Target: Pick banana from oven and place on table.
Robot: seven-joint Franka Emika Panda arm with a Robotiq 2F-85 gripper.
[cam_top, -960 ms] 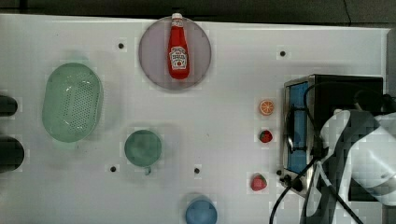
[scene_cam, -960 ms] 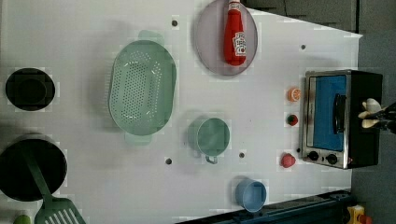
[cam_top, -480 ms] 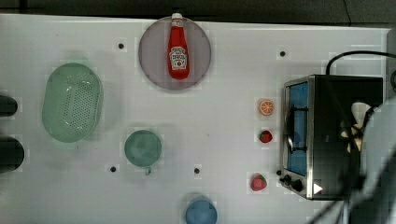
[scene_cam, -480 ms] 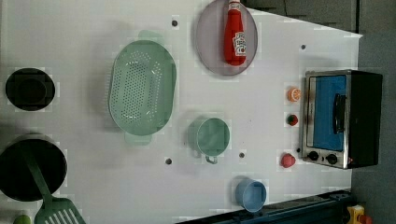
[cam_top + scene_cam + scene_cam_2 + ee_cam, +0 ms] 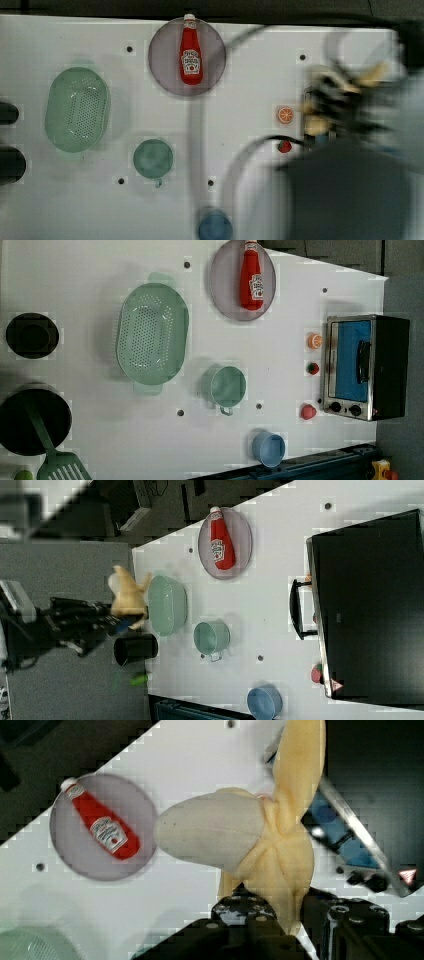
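we start at the gripper (image 5: pixel 280 920), whose dark fingers are pinched narrowly on the base of the banana (image 5: pixel 250 840); the cream flesh juts forward and the pale-yellow peel flaps splay out around the grip, one reaching well past the rest. in the right view the gripper (image 5: pixel 117 620) hangs off the table's edge in the picture, with the banana (image 5: pixel 127 597) riding at its tip, which we read as the fruit being held high above the work surface. in the top view the arm is a smeared shape over the oven's side of the scene, and the yellow patches there are probably the banana (image 5: pixel 345 87), though the blur makes that hard to settle. the oven (image 5: pixel 367 367) stands at the left view's right, its blue glass door shut, with the orange slice (image 5: pixel 314 341) and small red pieces just beside its front. so we judge the pick complete and the carry under way. next we need to bring the banana down over a bare stretch of the table (image 5: pixel 280 365), well apart from the plate (image 5: pixel 222 290) with the ketchup bottle (image 5: pixel 251 275) and the green cup (image 5: pixel 227 386), then open the fingers once it rests on the surface.
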